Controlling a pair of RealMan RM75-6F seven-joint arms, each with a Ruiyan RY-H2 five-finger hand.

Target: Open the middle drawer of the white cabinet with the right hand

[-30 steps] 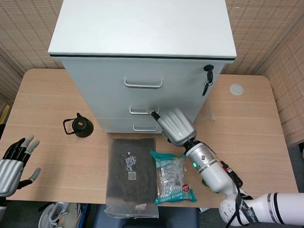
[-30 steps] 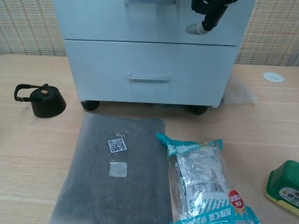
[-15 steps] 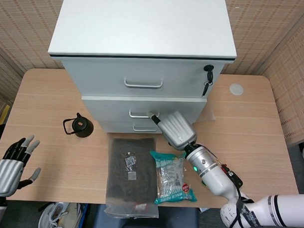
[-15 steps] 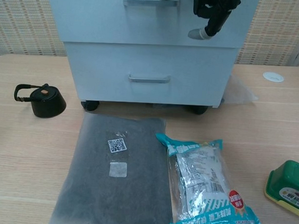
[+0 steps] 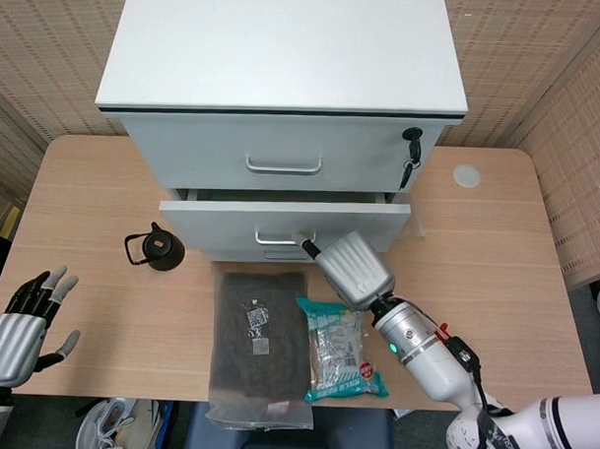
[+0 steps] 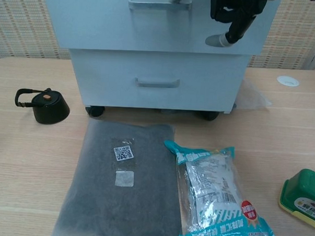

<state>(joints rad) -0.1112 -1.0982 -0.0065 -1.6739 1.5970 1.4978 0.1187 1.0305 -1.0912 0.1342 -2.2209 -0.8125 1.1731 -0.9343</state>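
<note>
The white cabinet [image 5: 282, 56] stands at the back of the table. Its middle drawer [image 5: 221, 220] is pulled out a short way, with a dark gap showing above its front. My right hand [image 5: 353, 269] holds the middle drawer's metal handle [image 5: 276, 238] by its right end; in the chest view the right hand [image 6: 234, 14] shows at the top edge with the handle [image 6: 159, 3] beside it. My left hand [image 5: 20, 325] is held open above the table's front left corner, away from the cabinet.
A small black kettle [image 5: 154, 247] sits left of the cabinet. In front lie a grey bag [image 5: 259, 346] and a teal snack packet [image 5: 343, 348]. A green box [image 6: 302, 195] sits front right, a white disc [image 5: 466, 175] back right. Keys [image 5: 410, 157] hang from the top drawer's lock.
The middle drawer has slid out toward me as my right hand drew back with its handle. The left hand has not moved.
</note>
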